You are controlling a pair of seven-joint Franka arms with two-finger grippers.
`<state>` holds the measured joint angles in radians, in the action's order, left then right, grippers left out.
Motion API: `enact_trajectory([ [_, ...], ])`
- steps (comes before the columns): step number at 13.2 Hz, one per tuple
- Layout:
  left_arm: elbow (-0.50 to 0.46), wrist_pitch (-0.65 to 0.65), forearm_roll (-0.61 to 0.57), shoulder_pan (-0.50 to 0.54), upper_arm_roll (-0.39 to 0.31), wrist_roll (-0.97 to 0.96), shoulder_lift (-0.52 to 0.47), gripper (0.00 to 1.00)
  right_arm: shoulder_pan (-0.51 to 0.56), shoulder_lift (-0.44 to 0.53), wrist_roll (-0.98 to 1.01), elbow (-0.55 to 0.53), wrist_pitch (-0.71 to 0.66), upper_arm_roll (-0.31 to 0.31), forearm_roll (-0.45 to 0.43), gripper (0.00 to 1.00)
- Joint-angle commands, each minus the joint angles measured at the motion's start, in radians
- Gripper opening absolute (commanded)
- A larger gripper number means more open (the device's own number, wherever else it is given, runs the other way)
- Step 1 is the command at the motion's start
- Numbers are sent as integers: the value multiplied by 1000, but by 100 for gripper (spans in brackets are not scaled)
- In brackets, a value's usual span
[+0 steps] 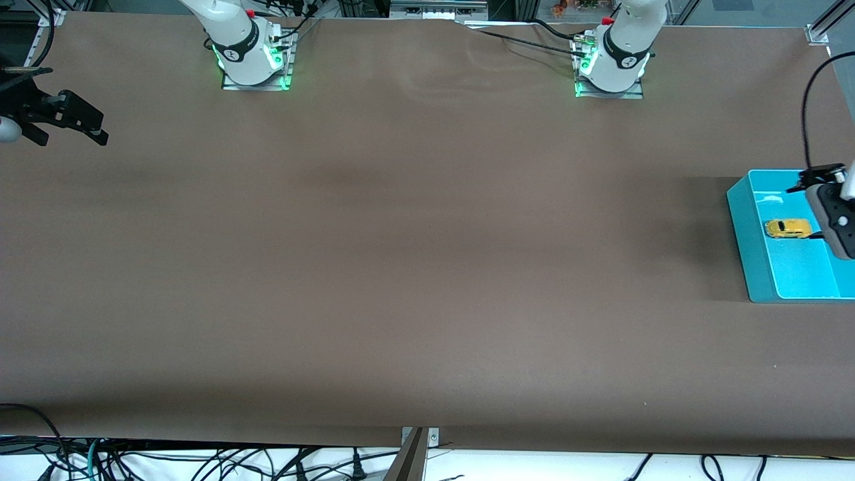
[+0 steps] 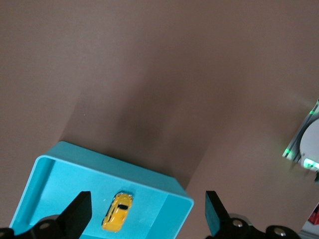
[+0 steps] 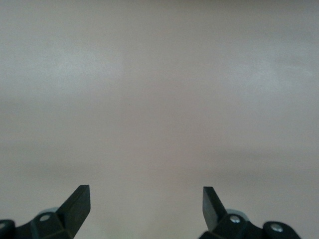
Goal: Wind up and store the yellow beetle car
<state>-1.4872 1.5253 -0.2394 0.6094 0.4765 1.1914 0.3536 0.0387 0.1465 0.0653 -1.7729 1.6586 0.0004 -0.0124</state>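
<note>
My left gripper (image 2: 144, 211) hangs over the teal bin (image 1: 751, 247) at the left arm's end of the table, its fingers (image 2: 79, 211) spread wide with nothing between them. Straight below, through the left wrist view, I see the yellow beetle car (image 2: 117, 212) lying on the bin's floor, apart from the walls and clear of both fingertips. In the front view the car (image 1: 788, 228) sits just beside the gripper body, which covers part of the bin. A black cable (image 1: 806, 120) loops down to that wrist. My right gripper (image 1: 83, 123) waits over the bare brown table (image 1: 401, 267) at the right arm's end, fingers (image 3: 77, 204) also spread, holding nothing.
</note>
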Motion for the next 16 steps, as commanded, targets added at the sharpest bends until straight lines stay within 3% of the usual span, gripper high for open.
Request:
enact_trajectory([
  [1,31,-77,41,7,77,-221,13,100,3,-5,14,21,-22,1,-11,100],
  [2,31,-92,76,7,114,-305,11,100,3,-5,14,21,-20,1,-11,100],
  [5,18,-103,110,-84,94,-495,-76,100,3,-5,14,21,-20,1,-11,100],
  [8,-11,-93,152,-360,-146,-620,-178,100,3,-5,14,21,-22,1,-11,100],
  [11,-175,51,276,-466,-248,-841,-310,100,0,-16,14,21,-22,3,-9,100],
  [13,-232,123,272,-633,-423,-930,-363,100,0,-19,14,23,-23,3,-9,100],
  [14,-252,131,279,-657,-462,-956,-384,100,0,-19,14,23,-23,3,-9,100],
  [16,-272,131,281,-658,-467,-1069,-418,100,0,-19,14,23,-23,3,-9,100],
])
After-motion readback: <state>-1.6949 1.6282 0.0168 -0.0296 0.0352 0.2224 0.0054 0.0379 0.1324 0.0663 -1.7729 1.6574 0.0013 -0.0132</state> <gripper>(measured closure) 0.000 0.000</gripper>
